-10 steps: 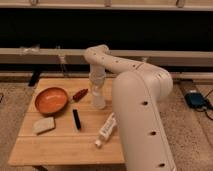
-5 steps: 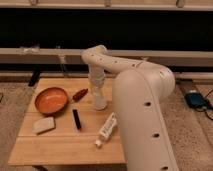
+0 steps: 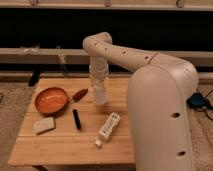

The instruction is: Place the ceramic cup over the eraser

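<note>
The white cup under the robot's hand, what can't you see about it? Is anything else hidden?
- Camera view: the top of the ceramic cup, covered by the gripper above the table's middle; both are white and merge.
- Camera view: the right side of the table, hidden behind the robot's arm.
- Camera view: the label on the bottle, too small to read.

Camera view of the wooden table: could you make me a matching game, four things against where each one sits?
Things:
1 orange bowl
2 eraser
3 white bottle
4 tool

Places:
A at the ceramic cup, over the middle of the table
B between bowl and bottle
C on the left side
D lying nearest the front edge

Pairs: 1-C, 2-B, 3-D, 4-A
</note>
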Controlling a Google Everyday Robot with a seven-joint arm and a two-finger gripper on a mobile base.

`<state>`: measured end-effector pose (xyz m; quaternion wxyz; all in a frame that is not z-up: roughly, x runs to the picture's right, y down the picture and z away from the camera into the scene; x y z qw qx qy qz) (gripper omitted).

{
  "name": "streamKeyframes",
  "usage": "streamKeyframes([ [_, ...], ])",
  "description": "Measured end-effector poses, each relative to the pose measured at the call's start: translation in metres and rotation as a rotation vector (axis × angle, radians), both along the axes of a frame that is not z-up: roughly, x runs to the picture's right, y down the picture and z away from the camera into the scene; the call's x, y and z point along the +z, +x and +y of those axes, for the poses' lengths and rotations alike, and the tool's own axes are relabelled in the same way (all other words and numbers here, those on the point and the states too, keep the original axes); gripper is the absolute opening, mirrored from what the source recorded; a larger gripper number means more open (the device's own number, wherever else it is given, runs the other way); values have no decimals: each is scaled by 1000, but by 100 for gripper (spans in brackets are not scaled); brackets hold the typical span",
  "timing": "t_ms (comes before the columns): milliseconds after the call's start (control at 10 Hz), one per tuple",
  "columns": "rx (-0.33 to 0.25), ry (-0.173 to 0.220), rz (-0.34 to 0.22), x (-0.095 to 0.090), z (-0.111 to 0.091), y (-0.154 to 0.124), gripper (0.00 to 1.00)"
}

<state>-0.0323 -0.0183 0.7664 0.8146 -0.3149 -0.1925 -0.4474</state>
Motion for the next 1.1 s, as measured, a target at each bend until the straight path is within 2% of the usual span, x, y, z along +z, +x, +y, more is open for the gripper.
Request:
streamKeyframes([
  [100,-3,18,-37,-30,-9,-4,0],
  [300,-11,30,-101,-72,-10,-14,0],
  [400,-21,35,-154,-95,-4,-29,0],
  [700,-76,25,-272,-134,24,-76,0],
  [900,-109,4,-321,-139,41,-98,0],
  [1100,-134,-24,-337,-129,57,-107,0],
])
